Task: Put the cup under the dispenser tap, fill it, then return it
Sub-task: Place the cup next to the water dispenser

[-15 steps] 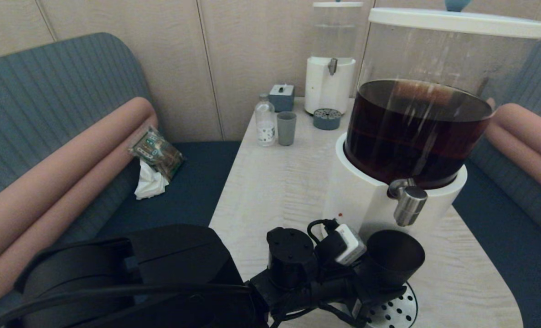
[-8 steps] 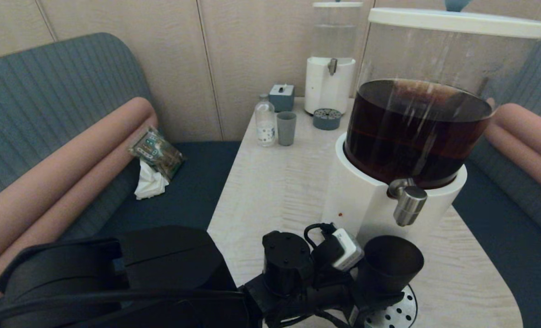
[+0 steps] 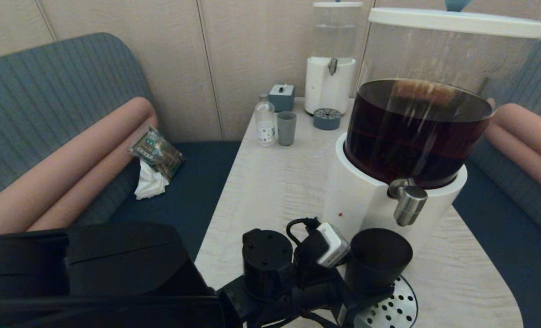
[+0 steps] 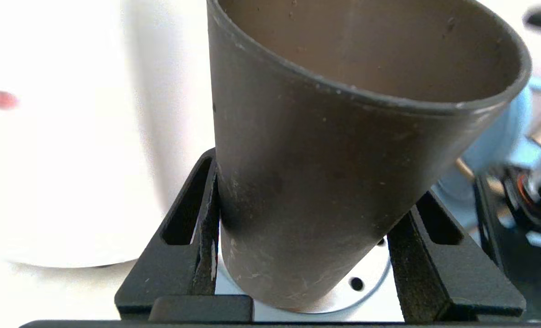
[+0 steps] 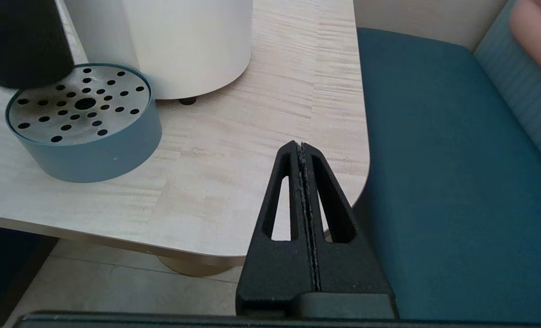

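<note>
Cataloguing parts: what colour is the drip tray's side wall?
Muted blue-teal wall on the drip tray, under a perforated steel top; clearest in the right wrist view.

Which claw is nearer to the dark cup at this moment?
Left. The left claw is shut on the cup, a finger on each side, over the perforated drip tray. The right claw hangs shut beyond the table's near corner, apart from it.

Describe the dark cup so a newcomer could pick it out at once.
Find the big dispenser of brown liquid on the table. Below its steel tap, over a perforated drip tray, the left hand grips the cup: matte black and handleless, unlike the paler grey-green cup farther back.
</note>
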You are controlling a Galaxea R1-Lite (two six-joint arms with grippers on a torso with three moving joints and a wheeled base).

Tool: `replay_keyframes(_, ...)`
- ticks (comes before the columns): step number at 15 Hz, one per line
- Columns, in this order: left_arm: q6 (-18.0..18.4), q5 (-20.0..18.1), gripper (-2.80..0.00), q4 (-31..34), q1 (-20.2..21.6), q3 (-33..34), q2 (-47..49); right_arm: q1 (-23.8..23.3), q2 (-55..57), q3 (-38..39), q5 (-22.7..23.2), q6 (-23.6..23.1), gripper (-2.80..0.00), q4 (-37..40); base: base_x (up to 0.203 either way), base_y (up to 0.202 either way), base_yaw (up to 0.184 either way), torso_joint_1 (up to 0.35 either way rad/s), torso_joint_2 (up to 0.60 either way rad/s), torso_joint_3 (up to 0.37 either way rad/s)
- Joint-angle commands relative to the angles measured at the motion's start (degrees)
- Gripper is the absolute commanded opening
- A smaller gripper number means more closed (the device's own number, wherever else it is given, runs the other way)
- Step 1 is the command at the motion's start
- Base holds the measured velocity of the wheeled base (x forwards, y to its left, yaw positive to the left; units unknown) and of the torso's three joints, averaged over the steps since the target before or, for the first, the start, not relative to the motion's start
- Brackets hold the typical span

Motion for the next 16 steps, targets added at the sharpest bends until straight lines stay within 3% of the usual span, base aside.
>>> replay_keyframes(1,-0.6,1.0,-2.80,-1.1,0.3,1.0,-2.1,0.0,0.1,0.0,0.0,0.0,-2.80,0.0,0.000,0.000,0.000,0.000,0.00,0.000)
replay_keyframes(4,-1.7,2.0,-2.80,-1.8,1.3,3.2,-3.3,0.0,0.1,0.0,0.0,0.0,-2.80,0.0,0.000,0.000,0.000,0.000,0.00,0.000)
replay_keyframes(6,-3.2,6.2,-2.80,-1.7,2.1,3.8,-4.7,0.0,0.1,-0.1,0.0,0.0,-2.80,0.0,0.000,0.000,0.000,0.000,0.00,0.000)
replay_keyframes(10,-4.0,7.2,-2.80,-2.2,4.9,7.3,-8.1,0.0,0.1,0.0,0.0,0.0,-2.80,0.0,0.000,0.000,0.000,0.000,0.00,0.000)
replay_keyframes(13,-4.1,7.3,-2.80,-2.6,9.0,9.7,-10.7,0.0,0.1,0.0,0.0,0.0,-2.80,0.0,0.000,0.000,0.000,0.000,0.00,0.000)
replay_keyframes(16,-4.0,6.9,-2.80,-3.1,16.6,9.8,-11.5,0.0,0.1,0.0,0.0,0.0,-2.80,0.0,0.000,0.000,0.000,0.000,0.00,0.000)
